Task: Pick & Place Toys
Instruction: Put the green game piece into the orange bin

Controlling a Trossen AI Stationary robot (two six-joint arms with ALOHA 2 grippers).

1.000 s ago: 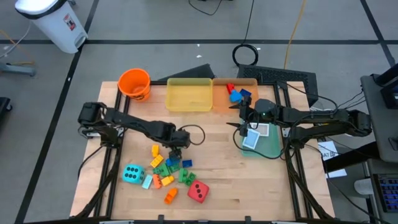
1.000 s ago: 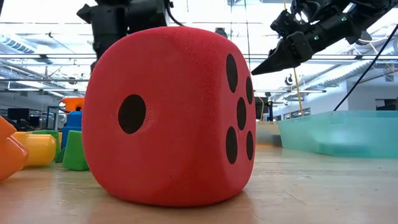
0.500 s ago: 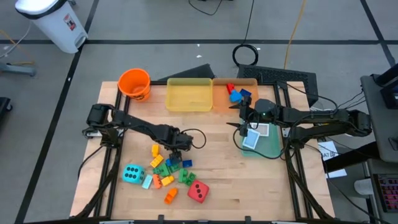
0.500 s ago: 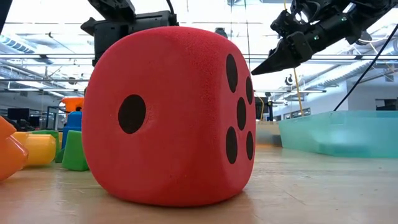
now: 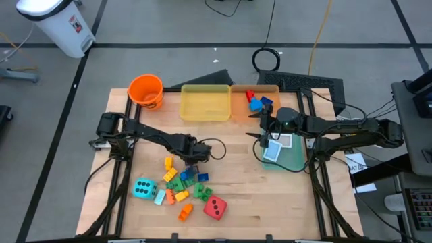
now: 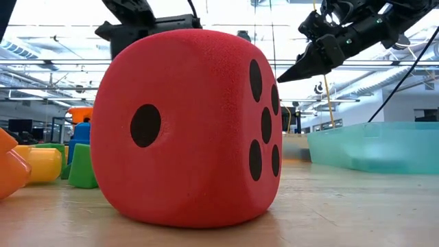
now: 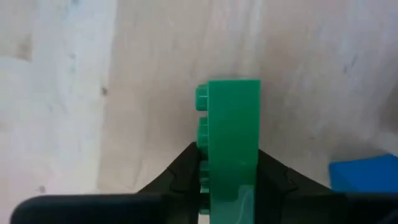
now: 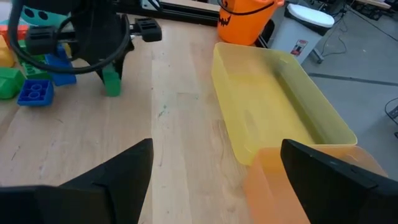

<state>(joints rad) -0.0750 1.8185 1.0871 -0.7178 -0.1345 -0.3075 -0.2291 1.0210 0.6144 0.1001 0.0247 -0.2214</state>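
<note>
Most toys, including the cyan die (image 5: 143, 188) and red die (image 5: 215, 207), are left piled below the yellow tray (image 5: 204, 103), where one green brick (image 7: 232, 140) is gripped by the left gripper (image 5: 191, 159), while the right gripper (image 5: 265, 134), jaws open, is held over the green tray (image 5: 297, 162) holding cards (image 5: 273, 152).

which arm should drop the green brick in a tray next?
Right. The left gripper is shut on the green brick above the table. The right gripper is open and empty by the green tray.

A wooden tabletop (image 5: 236, 202) is seen, on which an orange bucket (image 5: 146, 90), yellow tray (image 5: 205, 104), orange tray (image 5: 240, 106) and green tray (image 5: 295, 158) are set far; bricks (image 5: 181, 183), a cyan die (image 5: 143, 189) and red die (image 5: 215, 207) are scattered near.
</note>
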